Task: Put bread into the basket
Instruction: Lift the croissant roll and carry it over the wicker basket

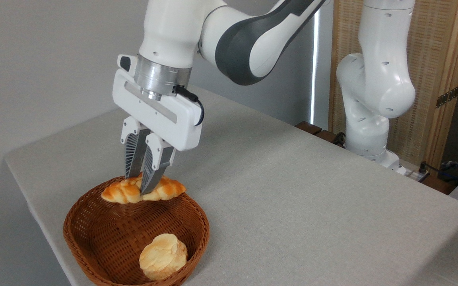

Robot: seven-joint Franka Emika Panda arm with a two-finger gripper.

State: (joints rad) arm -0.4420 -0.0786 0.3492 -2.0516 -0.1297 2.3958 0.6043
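camera view: hand [140, 190] clamped on bread [143, 190] above far rim of basket [94, 254], bun [163, 256] inside.

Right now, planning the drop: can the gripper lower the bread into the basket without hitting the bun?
Probably yes. The gripper holds the bread over the basket's far end, where the floor is bare; the bun sits at the near end, apart.
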